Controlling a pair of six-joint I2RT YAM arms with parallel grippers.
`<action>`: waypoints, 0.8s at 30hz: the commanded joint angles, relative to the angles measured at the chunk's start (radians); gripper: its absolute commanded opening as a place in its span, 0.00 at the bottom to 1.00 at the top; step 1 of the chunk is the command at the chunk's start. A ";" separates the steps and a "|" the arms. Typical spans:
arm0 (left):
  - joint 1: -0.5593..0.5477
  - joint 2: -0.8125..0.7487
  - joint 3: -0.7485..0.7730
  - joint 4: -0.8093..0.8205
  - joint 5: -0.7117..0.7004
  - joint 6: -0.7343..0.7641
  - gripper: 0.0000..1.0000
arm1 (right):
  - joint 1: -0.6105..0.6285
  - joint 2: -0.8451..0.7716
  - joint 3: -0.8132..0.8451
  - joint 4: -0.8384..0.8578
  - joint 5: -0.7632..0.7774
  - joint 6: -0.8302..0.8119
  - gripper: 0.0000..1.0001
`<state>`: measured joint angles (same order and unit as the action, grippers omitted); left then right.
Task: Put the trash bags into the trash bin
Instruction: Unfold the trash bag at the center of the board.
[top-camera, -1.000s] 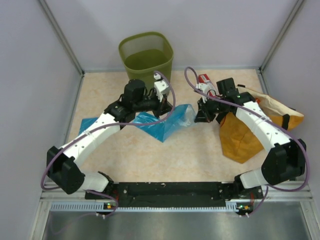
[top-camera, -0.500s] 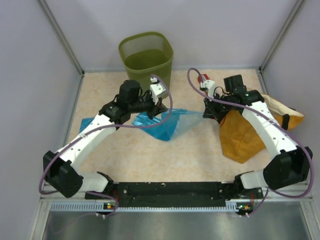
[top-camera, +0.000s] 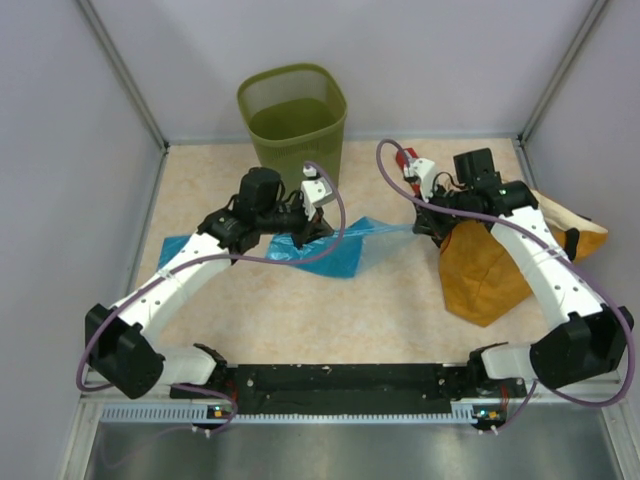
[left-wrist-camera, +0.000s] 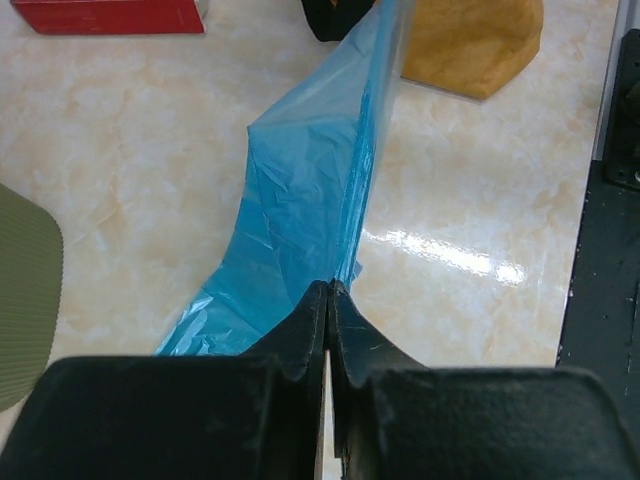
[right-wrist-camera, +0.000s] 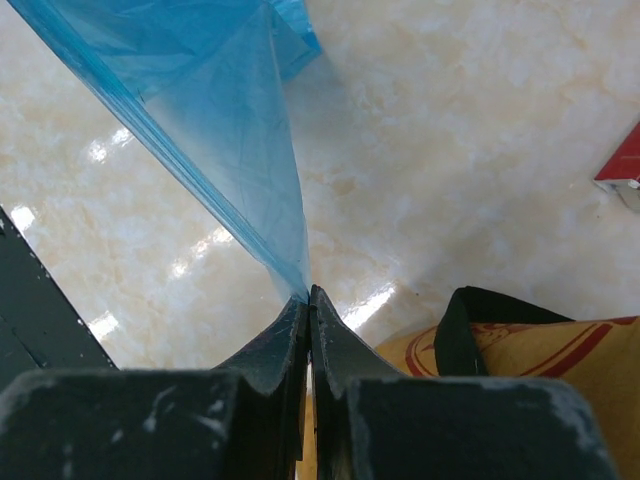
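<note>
My left fingers (left-wrist-camera: 300, 345), right fingers (right-wrist-camera: 280, 350) pinch trash bag (top-camera: 340, 255) ends near trash bin (top-camera: 292, 110); film light, limp, slippery, so grip bunched edge.

red box (top-camera: 408, 160): from above I'm getting only a red sliver, the right arm (top-camera: 535, 262) covers the rest.
bin (left-wrist-camera: 25, 300): my left wrist camera catches just one curved edge, cut off at the left.
orange sack (right-wrist-camera: 540, 350): runs out of the right wrist picture, right and bottom.
blue bag (right-wrist-camera: 210, 120): stretches off that picture's top edge, so I can't see its far end there.
</note>
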<state>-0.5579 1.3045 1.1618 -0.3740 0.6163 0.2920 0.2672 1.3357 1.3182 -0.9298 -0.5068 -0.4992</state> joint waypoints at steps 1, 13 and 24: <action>0.012 -0.024 -0.005 -0.016 0.054 0.030 0.06 | -0.017 -0.055 0.006 -0.010 0.068 -0.030 0.00; 0.012 0.001 -0.017 -0.026 0.128 0.053 0.00 | -0.019 -0.070 -0.005 -0.010 0.071 -0.033 0.00; -0.002 0.192 0.044 0.066 0.218 0.105 0.53 | -0.017 -0.115 -0.005 -0.023 -0.015 -0.062 0.00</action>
<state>-0.5510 1.4189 1.1572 -0.3912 0.7845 0.3729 0.2630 1.2839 1.3087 -0.9501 -0.4595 -0.5335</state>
